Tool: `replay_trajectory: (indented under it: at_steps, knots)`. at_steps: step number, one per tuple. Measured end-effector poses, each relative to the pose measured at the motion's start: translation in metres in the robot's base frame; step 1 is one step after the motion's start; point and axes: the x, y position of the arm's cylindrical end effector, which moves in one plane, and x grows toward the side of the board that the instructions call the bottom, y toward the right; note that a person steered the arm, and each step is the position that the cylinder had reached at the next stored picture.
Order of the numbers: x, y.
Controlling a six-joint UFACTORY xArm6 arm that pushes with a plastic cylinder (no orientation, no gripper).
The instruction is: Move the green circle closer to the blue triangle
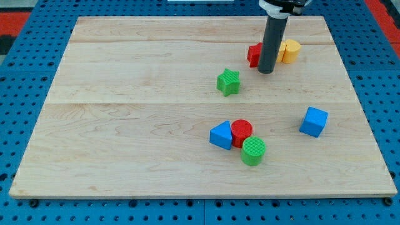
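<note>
Green circle (253, 150), red circle (241, 132), blue triangle (220, 135), blue cube (313, 121), green star (228, 82), pale wooden board (125, 112).

No legible text, labels, brands, numbers or signs anywhere in the camera view. Checked against the wooden board (125, 125) as landmark: its surface shows only grain and plank seams, no markings. The blocks lying on the board have plain coloured faces, no lettering. The dark rod over the board's top right part is unmarked. The blue perforated surface around the board carries only holes, no print. Red areas beyond the board's top corners show nothing readable.
</note>
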Motion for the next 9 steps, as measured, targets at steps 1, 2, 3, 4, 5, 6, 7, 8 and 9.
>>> replay_trajectory:
  at_steps: [1, 2, 3, 4, 5, 6, 7, 8, 9]
  knots:
    - [0.017, 0.001]
    - [0.061, 0.008]
    - [0.108, 0.014]
    - [0.151, 0.022]
    - [0.19, 0.023]
    - [0.216, 0.004]
    - [0.217, -0.03]
    - [0.217, -0.052]
    - [0.217, -0.079]
